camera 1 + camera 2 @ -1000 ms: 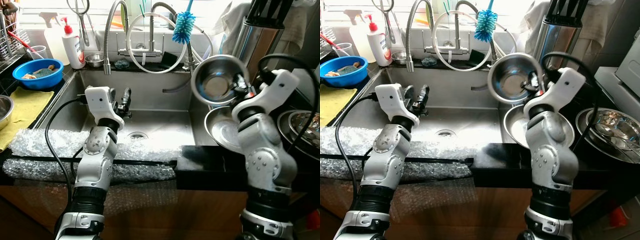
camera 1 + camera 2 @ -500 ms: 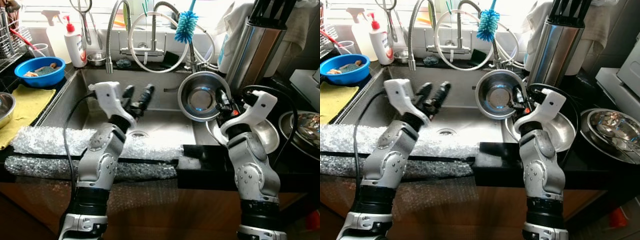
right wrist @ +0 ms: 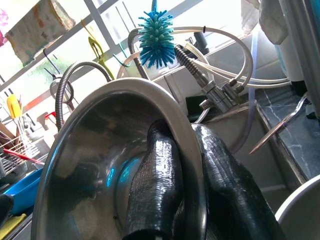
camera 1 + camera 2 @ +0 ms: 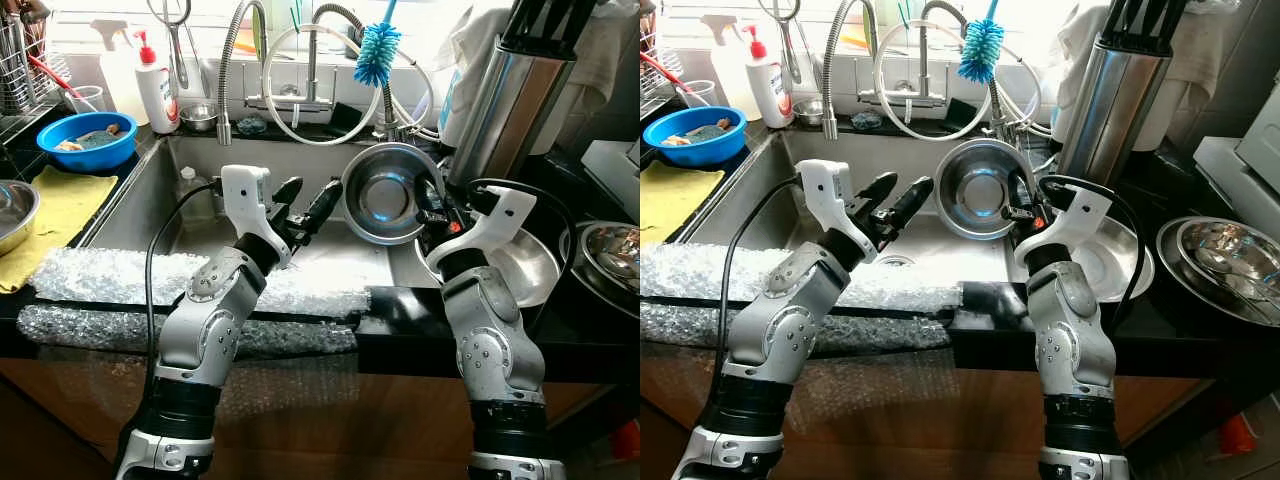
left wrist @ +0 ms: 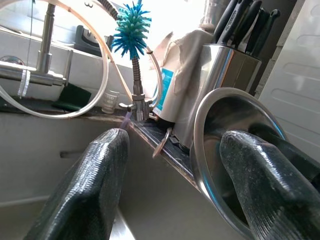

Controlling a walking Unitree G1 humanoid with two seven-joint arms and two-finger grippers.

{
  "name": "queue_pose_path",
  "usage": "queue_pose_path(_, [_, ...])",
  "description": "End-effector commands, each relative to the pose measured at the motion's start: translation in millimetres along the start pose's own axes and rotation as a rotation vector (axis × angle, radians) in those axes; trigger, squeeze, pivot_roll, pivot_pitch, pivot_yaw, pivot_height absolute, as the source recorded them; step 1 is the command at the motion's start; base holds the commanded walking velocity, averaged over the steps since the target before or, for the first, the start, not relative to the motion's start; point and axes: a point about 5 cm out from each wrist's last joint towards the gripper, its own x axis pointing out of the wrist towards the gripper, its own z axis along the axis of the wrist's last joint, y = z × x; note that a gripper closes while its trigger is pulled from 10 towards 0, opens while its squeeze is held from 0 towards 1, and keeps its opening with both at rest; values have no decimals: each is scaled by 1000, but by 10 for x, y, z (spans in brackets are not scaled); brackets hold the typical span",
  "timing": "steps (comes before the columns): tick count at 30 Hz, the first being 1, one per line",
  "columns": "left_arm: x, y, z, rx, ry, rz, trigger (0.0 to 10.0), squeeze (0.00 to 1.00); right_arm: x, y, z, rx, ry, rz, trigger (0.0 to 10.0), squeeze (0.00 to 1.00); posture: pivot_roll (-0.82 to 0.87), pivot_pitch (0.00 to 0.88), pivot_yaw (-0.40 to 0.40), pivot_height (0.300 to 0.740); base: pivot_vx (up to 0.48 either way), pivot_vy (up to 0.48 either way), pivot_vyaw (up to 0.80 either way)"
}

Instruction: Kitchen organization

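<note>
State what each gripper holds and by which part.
The right gripper pinches the steel bowl by its rim, one of its fingers inside. The left gripper is open beside it, holding nothing.

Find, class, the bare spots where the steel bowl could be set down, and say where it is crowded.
Free: the sink floor beyond the bubble wrap, and the yellow cloth. Crowded: right counter, where stacked bowls and the knife block stand. The right tool holds the steel bowl.

The steel bowl [image 4: 385, 194] hides part of the right gripper's fingers in the head views, and its lower rim runs off the right wrist picture. The knife block [image 4: 512, 95] is cut by the top edge. The blue basin's [image 4: 88, 142] contents are too small to identify.
</note>
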Motion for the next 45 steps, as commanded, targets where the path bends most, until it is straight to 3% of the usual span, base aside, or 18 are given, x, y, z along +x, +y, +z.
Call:
queue_pose_path(1, [-2, -41, 14, 1, 4, -22, 10000, 0, 39, 45, 24, -10, -13, 21, 10000, 0, -73, 0, -65, 740, 0, 0, 0])
queue_pose_path(6, [-4, -43, 15, 1, 6, -22, 10000, 0, 39, 46, 23, -11, -15, 22, 10000, 0, -73, 0, -65, 740, 0, 0, 0])
queue_pose_path(10, [-10, -125, -164, 112, 115, -68, 10000, 0, 86, 183, -29, -35, -12, 63, 10000, 0, -67, 0, -63, 740, 0, 0, 0])
queue_pose_path(21, [-9, -137, -176, 157, 130, -66, 10000, 0, 130, 254, -46, -36, -14, 86, 10000, 0, -62, 0, -64, 740, 0, 0, 0])
queue_pose_path(26, [38, -24, -202, 202, 143, 66, 10000, 0, 146, 294, -23, -41, -23, 102, 10000, 0, -65, 0, -63, 740, 0, 0, 0])
queue_pose_path(34, [94, 48, -143, 151, 98, 184, 10000, 0, 149, 327, -14, -54, -31, 120, 10000, 0, -63, 0, -63, 740, 0, 0, 0])
queue_pose_path(35, [97, 52, -140, 150, 96, 186, 3647, 0, 150, 329, -14, -54, -31, 120, 10000, 0, -64, 0, -63, 740, 0, 0, 0])
queue_pose_path(37, [100, 54, -138, 153, 97, 184, 3647, 0, 151, 330, -15, -54, -31, 119, 10000, 0, -64, 0, -63, 740, 0, 0, 0])
queue_pose_path(38, [103, 52, -144, 147, 97, 181, 0, 0, 151, 332, -16, -54, -31, 121, 10000, 0, -64, 0, -63, 740, 0, 0, 0])
queue_pose_path(45, [102, 51, -154, 129, 102, 193, 0, 0, 149, 342, -30, -58, -28, 126, 10000, 0, -61, 0, -63, 740, 0, 0, 0])
